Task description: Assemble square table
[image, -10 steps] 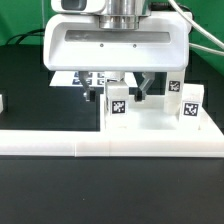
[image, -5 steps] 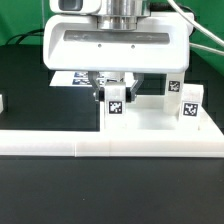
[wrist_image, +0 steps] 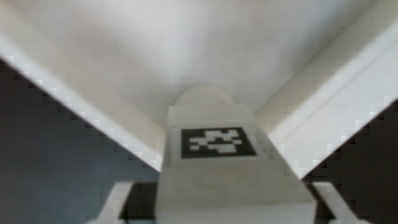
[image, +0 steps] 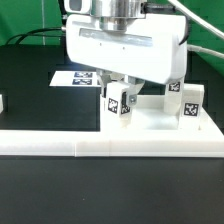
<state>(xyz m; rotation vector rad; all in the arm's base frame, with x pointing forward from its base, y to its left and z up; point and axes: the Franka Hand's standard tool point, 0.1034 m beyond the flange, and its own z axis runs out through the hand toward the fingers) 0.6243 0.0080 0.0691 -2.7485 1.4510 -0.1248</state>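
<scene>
A white leg post (image: pixel 117 102) with a black-and-white tag stands upright on the square table's white slab (image: pixel 150 122). My gripper (image: pixel 121 89) is shut on the post's upper part and points nearly straight down. In the wrist view the same leg post (wrist_image: pixel 217 140) fills the middle, and a fingertip (wrist_image: pixel 128 200) presses against each of its sides. Two more tagged leg posts (image: pixel 190 105) (image: pixel 174 89) stand on the slab toward the exterior view's right.
A long low white border rail (image: pixel 100 144) runs across in front of the slab. The marker board (image: pixel 80 77) lies flat behind the arm on the black table. A small white part (image: pixel 2 102) sits at the exterior view's left edge.
The jaws closed on the leg post. The hand then turned about its upright axis, and the post turned with it.
</scene>
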